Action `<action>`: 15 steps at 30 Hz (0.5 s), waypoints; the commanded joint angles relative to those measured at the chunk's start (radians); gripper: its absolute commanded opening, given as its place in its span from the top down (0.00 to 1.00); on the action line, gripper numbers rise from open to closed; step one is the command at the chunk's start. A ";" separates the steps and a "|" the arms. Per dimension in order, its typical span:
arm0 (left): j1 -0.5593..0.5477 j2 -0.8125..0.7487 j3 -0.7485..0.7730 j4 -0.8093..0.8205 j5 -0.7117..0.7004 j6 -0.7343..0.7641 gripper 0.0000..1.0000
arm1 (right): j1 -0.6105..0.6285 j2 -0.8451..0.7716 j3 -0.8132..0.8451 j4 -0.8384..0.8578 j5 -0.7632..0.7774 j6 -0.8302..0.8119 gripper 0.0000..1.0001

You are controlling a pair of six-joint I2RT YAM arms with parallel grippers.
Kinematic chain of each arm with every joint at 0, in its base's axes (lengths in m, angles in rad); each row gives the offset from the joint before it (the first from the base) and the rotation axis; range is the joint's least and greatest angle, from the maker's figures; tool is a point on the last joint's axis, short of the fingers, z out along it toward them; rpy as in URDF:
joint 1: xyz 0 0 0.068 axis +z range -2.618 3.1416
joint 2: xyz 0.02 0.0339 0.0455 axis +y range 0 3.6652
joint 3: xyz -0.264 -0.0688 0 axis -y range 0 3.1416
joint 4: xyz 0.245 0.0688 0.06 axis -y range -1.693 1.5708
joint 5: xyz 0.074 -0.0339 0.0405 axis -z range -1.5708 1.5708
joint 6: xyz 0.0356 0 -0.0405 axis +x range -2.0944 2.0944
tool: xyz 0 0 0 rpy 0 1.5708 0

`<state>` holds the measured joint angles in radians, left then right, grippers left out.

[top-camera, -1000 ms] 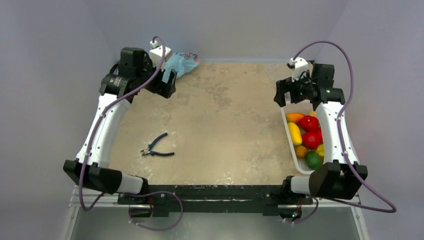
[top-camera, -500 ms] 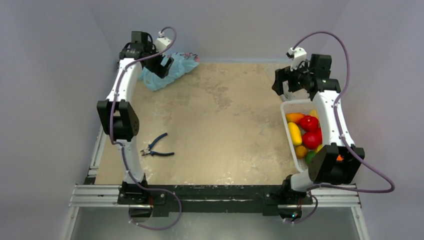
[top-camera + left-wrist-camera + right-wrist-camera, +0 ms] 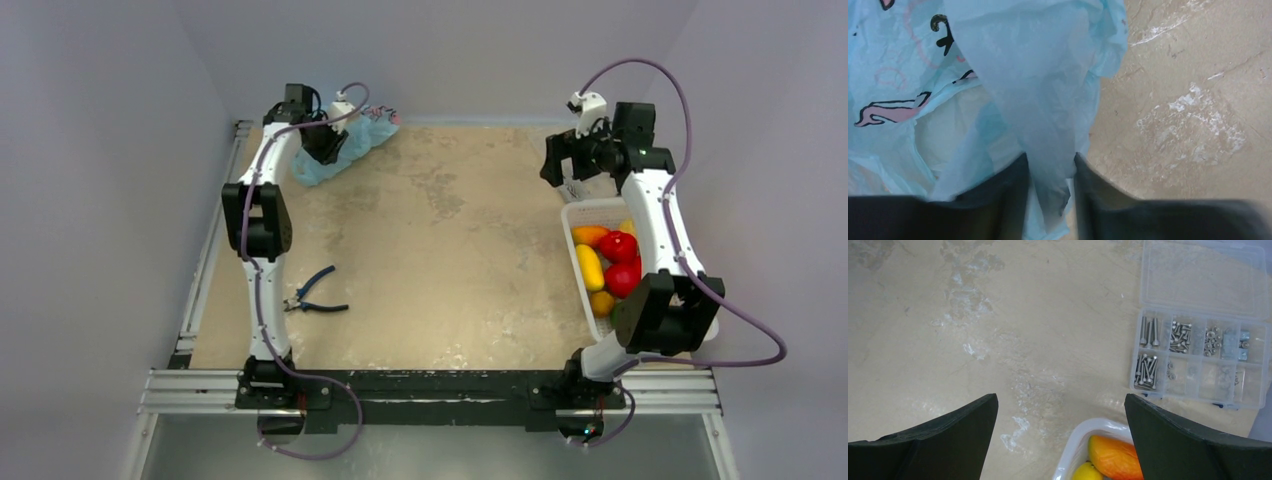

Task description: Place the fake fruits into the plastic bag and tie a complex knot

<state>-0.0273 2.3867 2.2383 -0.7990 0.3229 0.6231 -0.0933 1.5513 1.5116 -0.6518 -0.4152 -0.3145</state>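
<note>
The plastic bag (image 3: pixel 350 148), light blue with pink cartoon prints, lies crumpled at the far left corner of the table. My left gripper (image 3: pixel 326 150) reaches into it. In the left wrist view a fold of the plastic bag (image 3: pixel 1038 100) fills the narrow gap of the left gripper (image 3: pixel 1049 157), which is shut on it. The fake fruits (image 3: pixel 612 265), red, yellow and orange, lie in a white basket (image 3: pixel 585 210) at the right. My right gripper (image 3: pixel 562 170) hangs open above the table, just beyond the basket's far left corner. No knot is in view.
Blue-handled pliers (image 3: pixel 312 292) lie on the table at the left near side. A clear compartment box of screws (image 3: pixel 1198 355) sits on the table just beyond the basket rim (image 3: pixel 1075 440). Walls close the table at the back and sides.
The left arm stretched out to the far corner and its jaws went from wide apart to closed on a fold of the bag. The right gripper shifted slightly toward the back, staying open.
</note>
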 commanded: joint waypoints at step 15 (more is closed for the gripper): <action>-0.358 -0.850 -1.106 0.341 0.029 0.355 1.00 | 0.241 -0.079 -0.147 0.064 -0.243 0.218 0.01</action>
<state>-0.3286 1.6154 1.2964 -0.5533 0.3607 0.9039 0.0555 1.5208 1.4597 -0.6315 -0.6010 -0.1730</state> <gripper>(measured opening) 0.006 0.987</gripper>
